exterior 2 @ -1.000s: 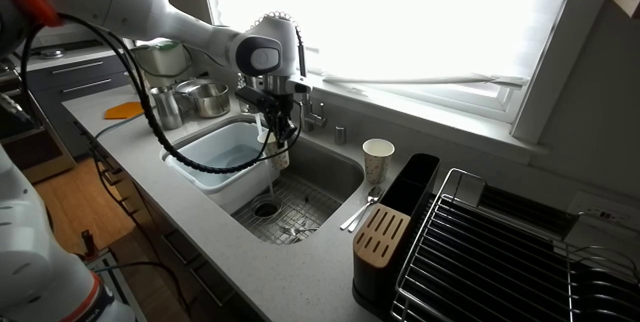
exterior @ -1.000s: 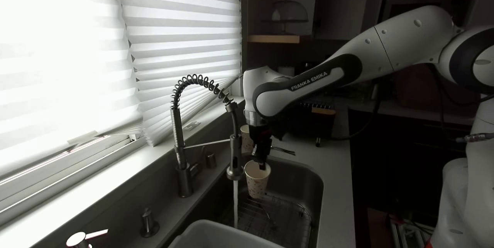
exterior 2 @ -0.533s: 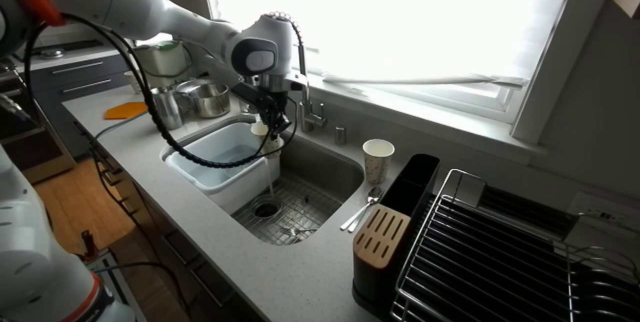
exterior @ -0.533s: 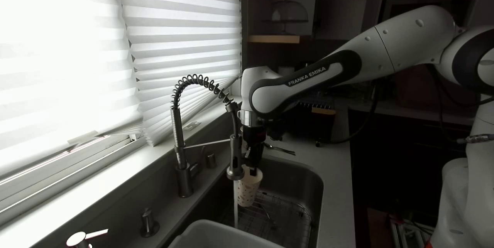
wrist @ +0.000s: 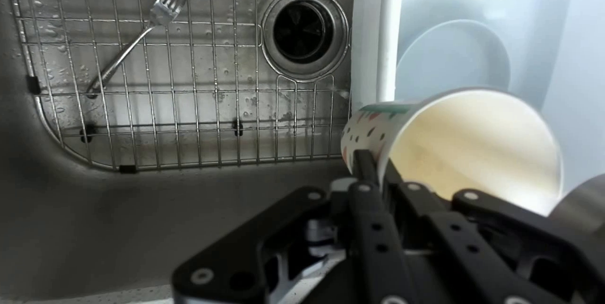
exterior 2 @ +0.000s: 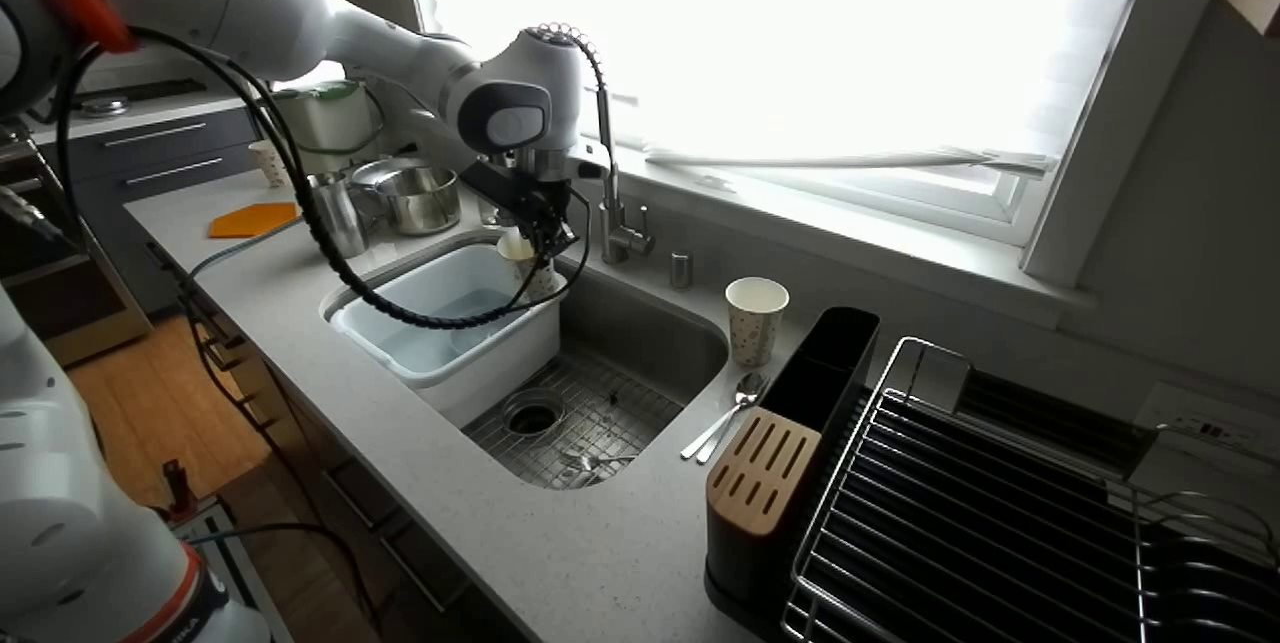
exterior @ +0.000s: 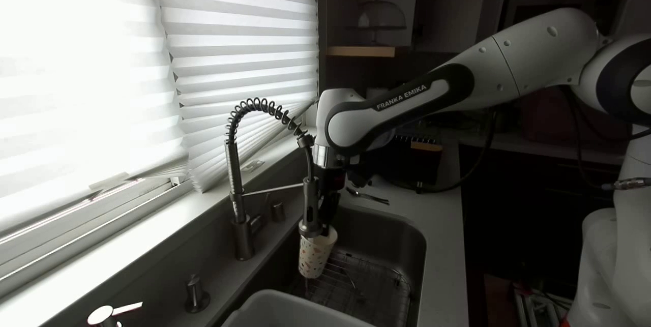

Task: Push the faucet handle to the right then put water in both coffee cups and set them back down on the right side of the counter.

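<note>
From left, the faucet head point(exterior: 309, 221) overhangs the tilted coffee cup point(exterior: 314, 260) my end effector point(exterior: 326, 229), pinched tight over its rim, has just brought in, the stream no longer seen hitting the sink grate point(exterior: 367, 284) and filling likely begun, while a second coffee cup point(exterior 2: 755, 321) waits on the counter point(exterior 2: 590, 535) at right.

One sink point(exterior 2: 655, 328) is set into the bench point(exterior 2: 600, 543). Cups number three: a cup point(wrist: 472, 148) over the sink, a second cup point(exterior 2: 756, 328) just beside it, and a third cup point(exterior 2: 266, 163) well apart from it. In the sink are one pale tub point(exterior 2: 505, 363), one wire grid point(wrist: 198, 91), one drain point(wrist: 301, 32) and one fork point(wrist: 145, 31). At its edge stands one spring-necked faucet point(exterior: 234, 174). Near the sink are two pieces of cutlery point(exterior 2: 738, 407), one black holder point(exterior 2: 736, 548), one metal pitcher point(exterior 2: 343, 213), one pot point(exterior 2: 422, 198) and one orange mat point(exterior 2: 250, 220). Farther from it are one dish rack point(exterior 2: 848, 463) and one green-lidded bucket point(exterior 2: 325, 128).
</note>
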You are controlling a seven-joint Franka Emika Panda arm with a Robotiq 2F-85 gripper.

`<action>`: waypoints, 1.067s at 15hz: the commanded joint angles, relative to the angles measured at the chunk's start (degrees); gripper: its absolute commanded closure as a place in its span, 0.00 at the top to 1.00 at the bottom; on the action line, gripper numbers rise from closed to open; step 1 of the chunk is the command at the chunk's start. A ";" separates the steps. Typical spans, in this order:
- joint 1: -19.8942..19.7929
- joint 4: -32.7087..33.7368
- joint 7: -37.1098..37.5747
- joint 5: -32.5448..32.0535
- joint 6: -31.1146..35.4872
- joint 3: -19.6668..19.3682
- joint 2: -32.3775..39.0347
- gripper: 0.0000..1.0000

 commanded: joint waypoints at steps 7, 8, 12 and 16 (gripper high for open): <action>-0.11 -1.32 -2.73 1.68 0.92 -0.09 -0.37 0.01; -0.15 -1.37 -2.77 1.68 1.07 -0.12 -0.39 0.01; -0.49 -1.62 -2.32 0.06 0.67 -0.61 -0.83 0.01; -1.17 -2.79 -0.87 -4.07 -0.96 -1.88 -2.60 0.01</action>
